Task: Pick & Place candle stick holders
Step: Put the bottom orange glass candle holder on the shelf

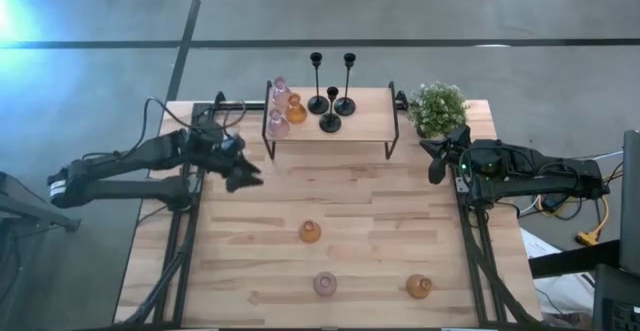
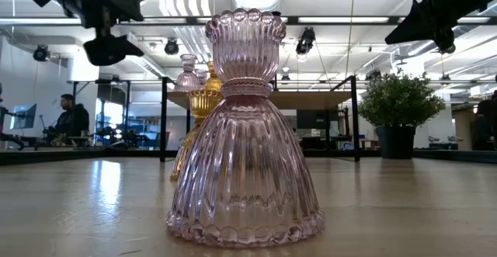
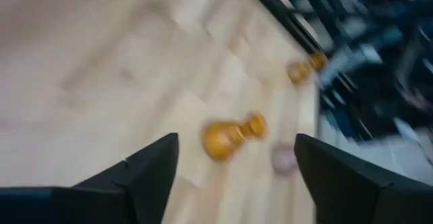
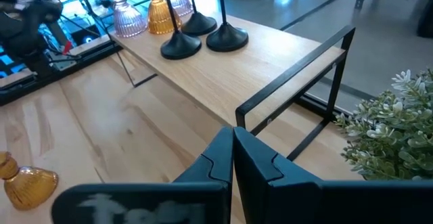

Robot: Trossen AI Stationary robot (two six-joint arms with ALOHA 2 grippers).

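Raised wooden shelf point(image 1: 360, 121) sits at the table's far edge, centre, on a thin black frame. Three black metal holders point(image 1: 331, 111) stand upright on it mid-shelf, thin stems vertical, round bases clustered close together. At the shelf's left end, three glass holders point(image 1: 281, 108): two pink, one amber, upright and tightly grouped.

Small green plant point(image 1: 437, 107) stands just right of the shelf, at the far right corner of the table point(image 1: 250, 251).

Three more glass holders are on the open tabletop, well apart. Amber holder point(image 1: 310, 232) at centre; pink holder point(image 1: 325, 284) near the front edge, upright in the low view with its mouth up; second amber holder point(image 1: 419, 286) front right.

Left gripper point(image 1: 243, 175) hangs above the table's left side, just near of the shelf's left end, fingers spread wide with nothing between them. Right gripper point(image 1: 437, 163) is at the right edge, just near of the plant, fingers pressed together, empty.

Broad bare wood lies between the shelf and the three loose holders. Black rails run along both side edges of the table.
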